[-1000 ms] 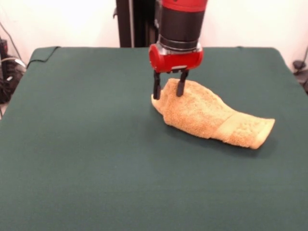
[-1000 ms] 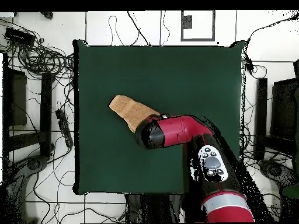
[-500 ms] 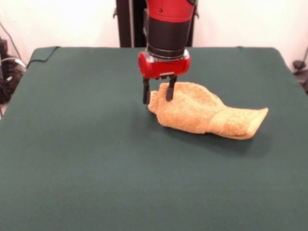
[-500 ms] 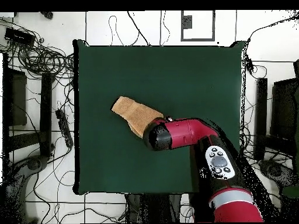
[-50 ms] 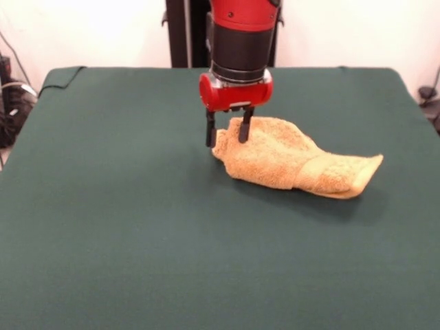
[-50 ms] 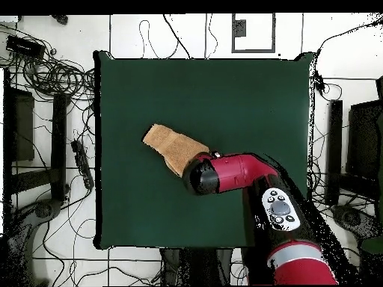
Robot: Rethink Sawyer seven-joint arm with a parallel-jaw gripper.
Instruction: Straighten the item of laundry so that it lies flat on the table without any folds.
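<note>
The item of laundry, a golden-orange towel [image 5: 292, 163], lies bunched and folded over right of the table's [image 5: 124, 206] centre, its woven band towards the right end. My gripper [image 5: 226, 139] stands upright over the towel's left end. Its two black fingers [image 5: 210, 132] are apart, one at the towel's left edge and the other pressed into the pile. From above, the towel [image 6: 170, 145] shows left of centre on the table [image 6: 224, 97], and the arm's red head [image 6: 202, 176] covers its lower right end along with the fingers.
Wide green cloth lies open on all sides of the towel. Cables and dark equipment [image 6: 45, 75] surround the table on the floor. A black post [image 5: 177, 33] rises behind the far edge.
Over the second the gripper moved left in the front view and the towel shifted a little with it, keeping much the same shape. In the last half second almost nothing moved.
</note>
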